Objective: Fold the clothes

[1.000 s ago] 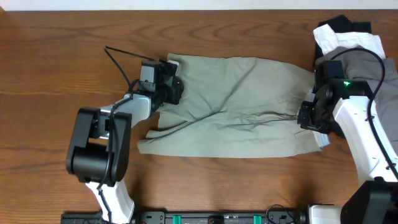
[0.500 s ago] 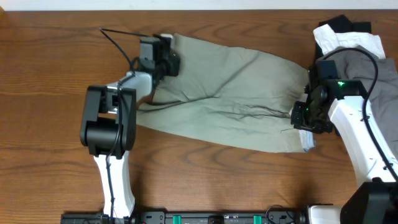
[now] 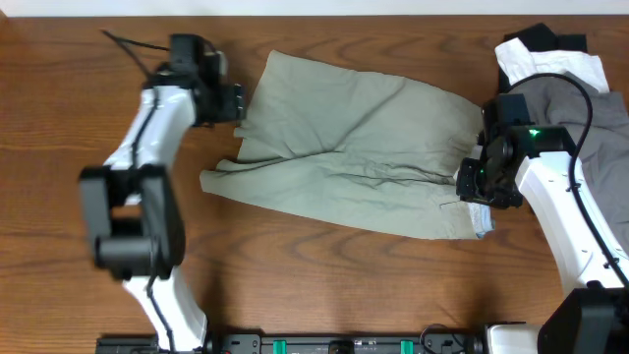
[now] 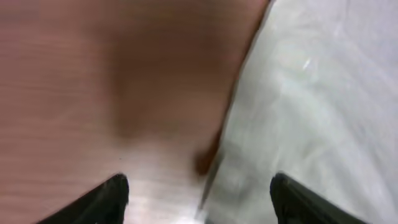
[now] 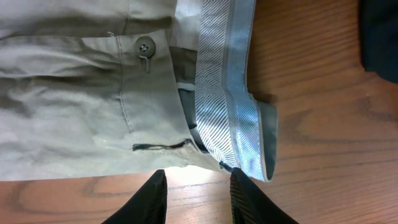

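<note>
Fingers [image 4: 115, 194] on the left gripper [image 3: 234, 101] are hanging wide apart just beside the shorts' [image 3: 364, 147] leg end, holding nothing. Right gripper's [image 3: 474, 190] fingers [image 5: 152, 198] are sitting narrow at the waistband [image 5: 217, 93]; they're hovering above it, holding nothing. The shorts are lying spread mid-table [image 3: 59, 226], nearer the far edge.

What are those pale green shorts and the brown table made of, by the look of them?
The light khaki-green shorts look like matte woven cotton, perhaps: soft creases, stitched seams. The brown table looks like wood or veneer: visible grain, slight sheen.
</note>
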`<move>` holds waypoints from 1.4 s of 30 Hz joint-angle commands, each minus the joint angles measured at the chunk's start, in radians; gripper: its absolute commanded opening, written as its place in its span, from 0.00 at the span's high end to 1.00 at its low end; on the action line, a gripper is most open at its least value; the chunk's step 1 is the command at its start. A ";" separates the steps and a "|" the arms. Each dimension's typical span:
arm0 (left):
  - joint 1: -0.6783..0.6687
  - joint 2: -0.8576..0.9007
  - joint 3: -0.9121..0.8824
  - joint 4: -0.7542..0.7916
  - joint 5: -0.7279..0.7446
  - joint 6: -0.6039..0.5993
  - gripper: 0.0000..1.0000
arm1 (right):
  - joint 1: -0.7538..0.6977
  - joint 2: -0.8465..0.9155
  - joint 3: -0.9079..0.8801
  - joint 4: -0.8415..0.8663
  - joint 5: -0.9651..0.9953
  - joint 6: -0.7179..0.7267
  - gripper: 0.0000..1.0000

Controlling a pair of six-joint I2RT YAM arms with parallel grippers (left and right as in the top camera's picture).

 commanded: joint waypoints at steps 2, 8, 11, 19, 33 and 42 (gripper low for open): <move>0.039 -0.077 0.018 -0.129 -0.100 0.020 0.25 | 0.005 -0.002 0.003 0.006 0.016 -0.005 0.67; 0.061 -0.068 -0.061 -0.256 -0.186 0.019 0.24 | 0.005 -0.002 0.003 0.009 0.016 -0.020 0.67; 0.069 -0.068 -0.123 -0.262 -0.195 0.019 0.20 | 0.005 -0.002 0.003 0.009 0.016 -0.020 0.67; 0.073 -0.068 -0.229 -0.253 -0.071 0.016 0.17 | 0.005 -0.002 0.003 0.011 0.016 -0.028 0.67; 0.072 -0.069 -0.314 -0.175 0.089 0.035 0.94 | 0.005 -0.002 0.003 0.013 0.015 -0.027 0.67; 0.072 -0.227 -0.256 -0.448 0.677 -0.012 0.94 | 0.005 -0.002 0.003 0.018 0.016 -0.027 0.67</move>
